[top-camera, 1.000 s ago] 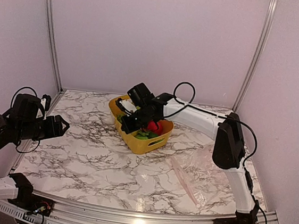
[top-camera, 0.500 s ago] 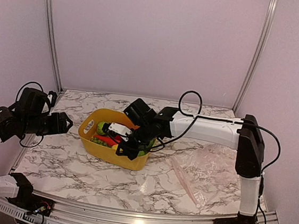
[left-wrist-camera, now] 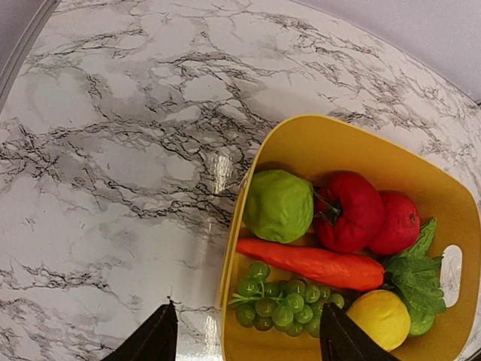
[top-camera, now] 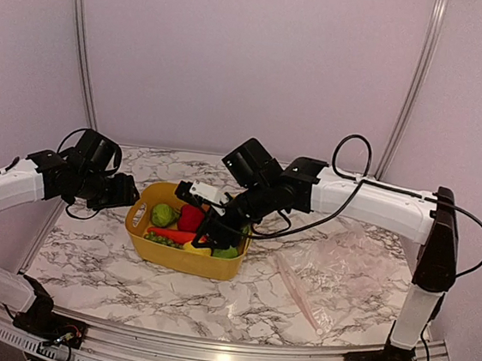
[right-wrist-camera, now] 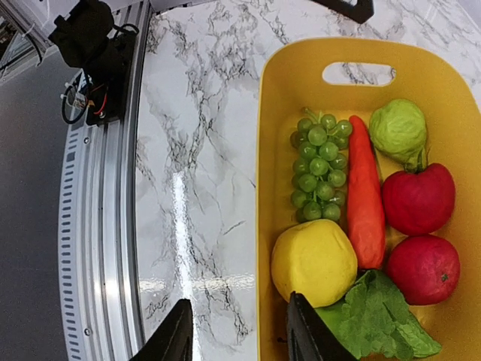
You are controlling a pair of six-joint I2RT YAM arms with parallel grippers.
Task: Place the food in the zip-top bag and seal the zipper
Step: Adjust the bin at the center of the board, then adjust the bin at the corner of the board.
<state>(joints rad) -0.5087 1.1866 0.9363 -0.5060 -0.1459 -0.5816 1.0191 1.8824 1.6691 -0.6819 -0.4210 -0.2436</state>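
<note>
The food lies in a yellow basket [top-camera: 179,260]: a green cabbage [left-wrist-camera: 279,204], two red round pieces [left-wrist-camera: 349,210], a carrot [left-wrist-camera: 316,263], green grapes [left-wrist-camera: 282,301], a lemon [right-wrist-camera: 312,259] and a leafy piece [right-wrist-camera: 368,320]. My right gripper [top-camera: 207,229] [right-wrist-camera: 240,331] hovers open over the basket's near wall, holding nothing. My left gripper [top-camera: 127,194] [left-wrist-camera: 248,338] is open above the basket's left rim, one finger outside and one over the grapes. The clear zip-top bag [top-camera: 341,256] lies flat to the right, its pinkish zipper [top-camera: 296,292] facing the left.
The basket has cut-out handles [right-wrist-camera: 358,73] at each end. An aluminium rail [top-camera: 223,355] runs along the table's front edge, and pale walls close off the back and sides. Bare marble [top-camera: 110,275] lies in front of the basket.
The right gripper dragged the basket left and forward, then opened and let go of it. The left arm swung right to the basket's left end.
</note>
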